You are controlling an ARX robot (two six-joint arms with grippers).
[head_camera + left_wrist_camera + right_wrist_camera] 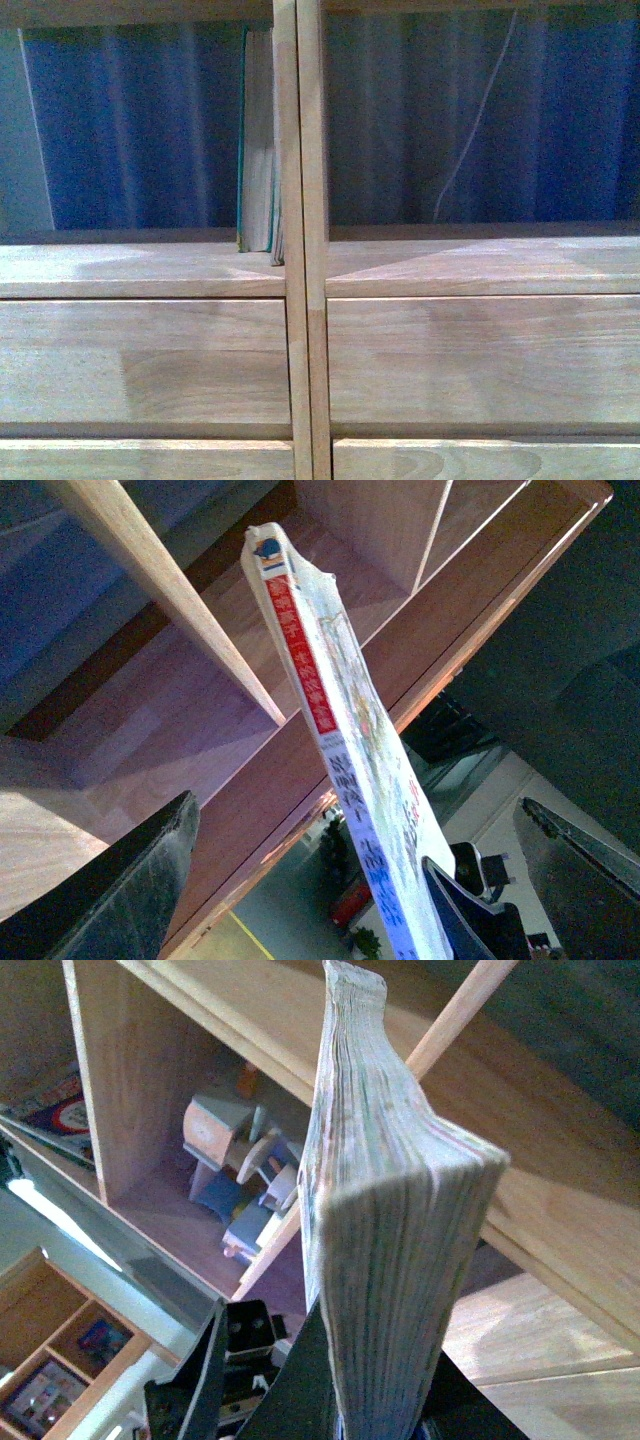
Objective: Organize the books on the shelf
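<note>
The white-covered paperback, with red spine marks and dark characters, stands on end in the left wrist view. My right gripper is shut on its lower end; its pale page edges rise between the dark fingers. My left gripper is open, its fingers wide on either side of the paperback and clear of it. The light wood shelf fills the front view, where neither gripper shows. A teal-covered book stands upright against the central divider in the left compartment.
Plain drawer fronts lie below the shelf board. A blue curtain and a white cable show through the open back. Wooden toys sit in a lower compartment, and a compartmented wooden tray is lower down.
</note>
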